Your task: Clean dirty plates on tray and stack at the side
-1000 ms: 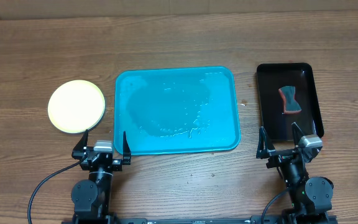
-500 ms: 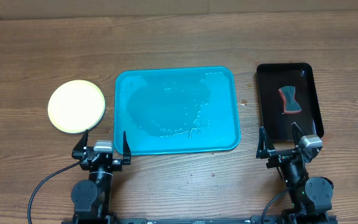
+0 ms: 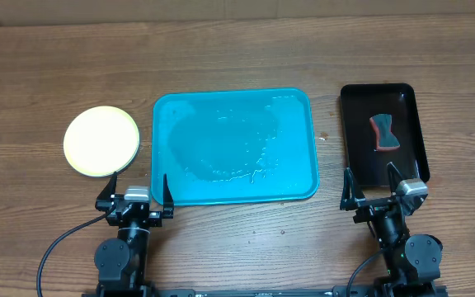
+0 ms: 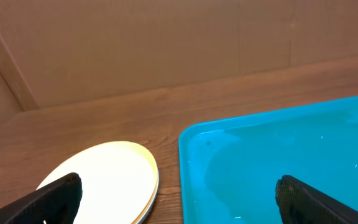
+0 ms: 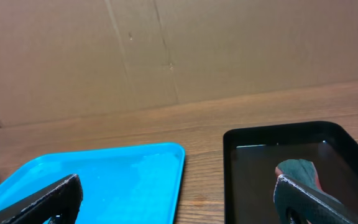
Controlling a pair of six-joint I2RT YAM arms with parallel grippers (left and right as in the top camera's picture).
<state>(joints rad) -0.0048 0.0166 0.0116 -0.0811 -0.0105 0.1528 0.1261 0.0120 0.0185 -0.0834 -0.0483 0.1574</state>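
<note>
The turquoise tray (image 3: 234, 146) lies in the middle of the table, wet and holding no plates; it also shows in the left wrist view (image 4: 278, 162) and the right wrist view (image 5: 104, 180). The plates (image 3: 101, 141) sit stacked left of the tray, pale yellow-green on top; the stack shows in the left wrist view (image 4: 107, 180). My left gripper (image 3: 136, 196) is open and empty at the near edge, by the tray's near-left corner. My right gripper (image 3: 383, 191) is open and empty near the black tray's near end.
A narrow black tray (image 3: 383, 134) stands right of the turquoise tray, with a red-and-green sponge (image 3: 383, 133) in it; both show in the right wrist view (image 5: 260, 168). A cardboard wall (image 4: 166, 43) runs along the far side.
</note>
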